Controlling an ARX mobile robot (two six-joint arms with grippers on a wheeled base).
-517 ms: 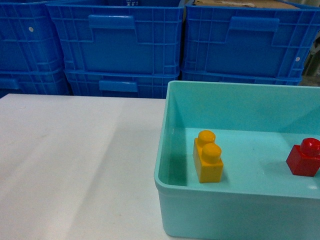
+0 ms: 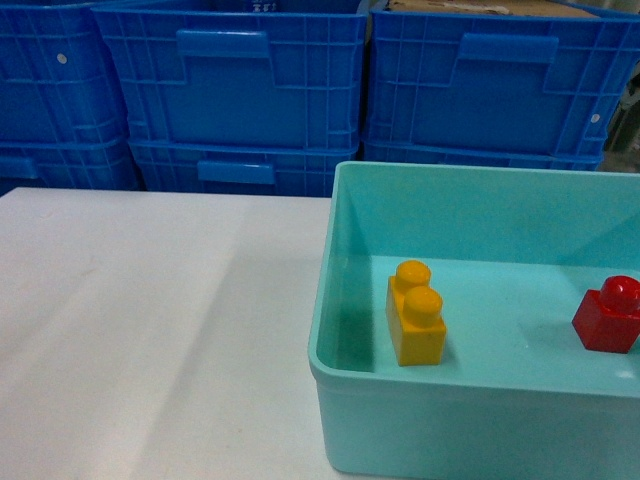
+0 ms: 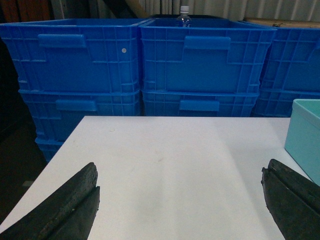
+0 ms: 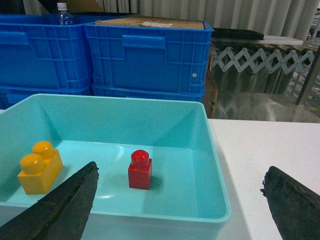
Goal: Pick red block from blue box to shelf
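Observation:
The red block (image 4: 140, 169) stands upright on the floor of the pale turquoise blue box (image 4: 150, 102), stud up; in the head view the red block (image 2: 610, 315) sits at the right edge inside the blue box (image 2: 345, 290). My right gripper (image 4: 180, 177) is open, back from the box's near rim, and the block lies ahead of the gap, nearer the left finger. My left gripper (image 3: 180, 175) is open over bare white table, with the box's corner (image 3: 305, 140) off to its right. Neither gripper shows in the head view. No shelf is in view.
A yellow-orange two-stud brick (image 2: 416, 312) stands in the box left of the red block. Stacked dark blue ribbed crates (image 2: 235, 90) wall off the far side of the white table (image 2: 150, 330). A folding lattice gate (image 4: 260, 62) is beyond the table at right.

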